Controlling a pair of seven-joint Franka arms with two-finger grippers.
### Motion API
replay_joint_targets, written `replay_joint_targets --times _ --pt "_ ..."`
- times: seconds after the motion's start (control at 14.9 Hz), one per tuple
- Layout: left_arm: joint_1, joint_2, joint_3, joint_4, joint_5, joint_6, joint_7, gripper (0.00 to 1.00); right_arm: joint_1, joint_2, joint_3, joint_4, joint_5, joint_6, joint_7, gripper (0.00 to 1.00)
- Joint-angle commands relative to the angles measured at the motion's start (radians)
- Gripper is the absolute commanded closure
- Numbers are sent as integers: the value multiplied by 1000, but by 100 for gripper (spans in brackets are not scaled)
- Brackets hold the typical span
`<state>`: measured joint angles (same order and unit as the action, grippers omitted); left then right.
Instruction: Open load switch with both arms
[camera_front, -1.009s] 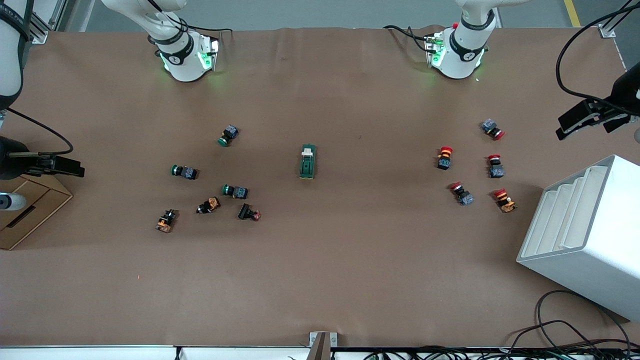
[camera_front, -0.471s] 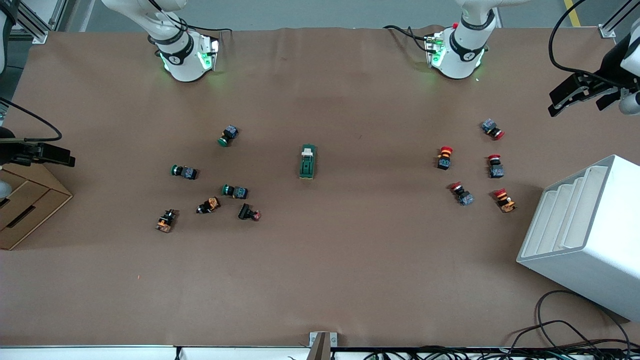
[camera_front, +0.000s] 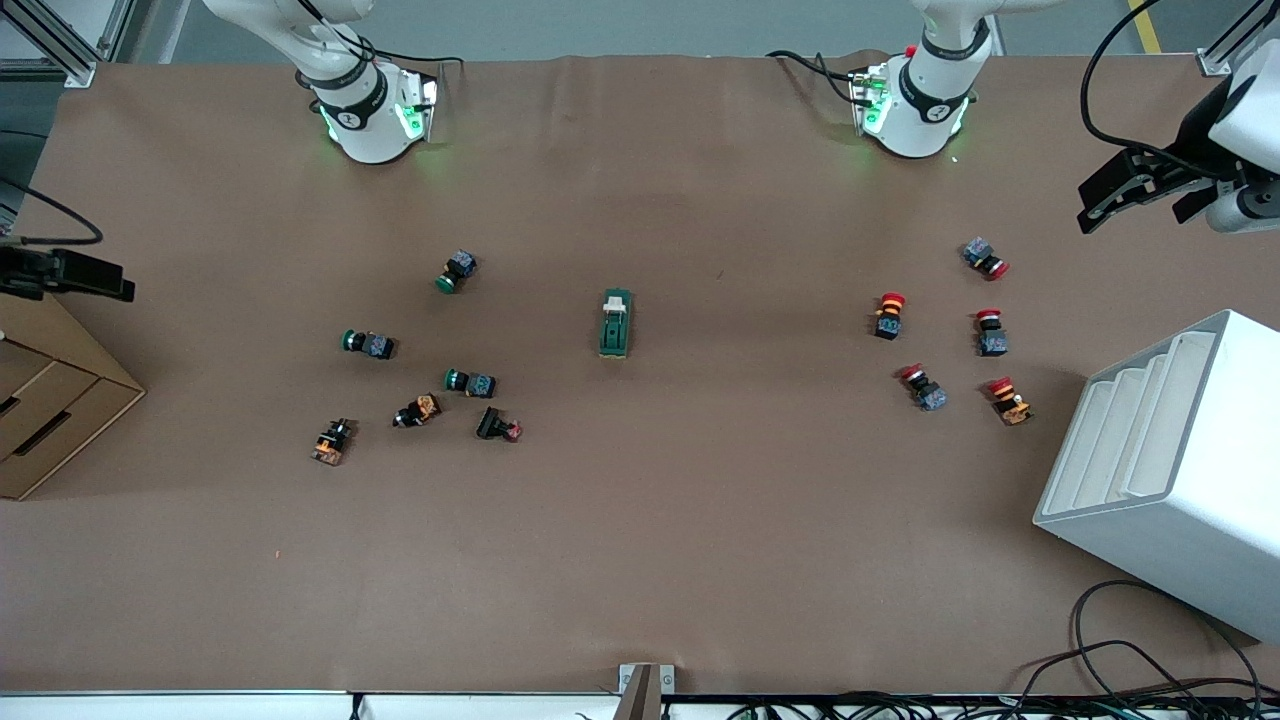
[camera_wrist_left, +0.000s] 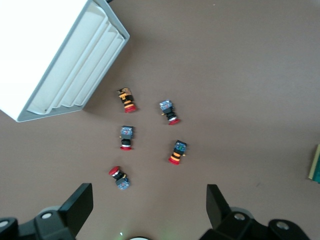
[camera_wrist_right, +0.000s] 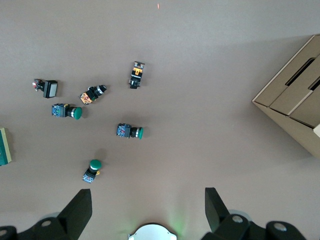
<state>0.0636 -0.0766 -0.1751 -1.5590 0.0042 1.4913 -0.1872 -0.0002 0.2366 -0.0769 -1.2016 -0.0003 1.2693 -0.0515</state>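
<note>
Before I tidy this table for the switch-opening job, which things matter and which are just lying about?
For the job:
- load switch, mid-table, untouched
- left gripper, open, up by the white tray rack
- right gripper, open, above the cardboard box

Lying about:
- red push buttons
- green push buttons
- tray rack, box

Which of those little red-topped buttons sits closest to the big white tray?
The red button with the orange body, nearest the white tray and nearest the camera of the five; the other four have blue or dark bodies.

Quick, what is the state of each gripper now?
Left gripper: open, holding nothing, above the table's left-arm end.
Right gripper: open, holding nothing.
</note>
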Motion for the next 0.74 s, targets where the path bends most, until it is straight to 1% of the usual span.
replay_joint_targets --times 0.0,0.07,0.13,0.27,0.67 --pt "7 -11 5 -12 -33 12 83 0 -14 -216 9 -279 10 125 -16 0" --pt "10 -11 6 -10 -33 12 95 0 -14 -252 9 -326 8 140 -14 0" --pt "12 -11 9 -6 -35 12 103 0 -12 -266 11 -338 3 137 -14 0" --pt "13 0 13 3 -35 12 130 0 -14 -279 13 -339 -1 125 -16 0" --pt "13 20 19 17 -30 7 126 0 -15 -316 11 -343 -1 96 -14 0"
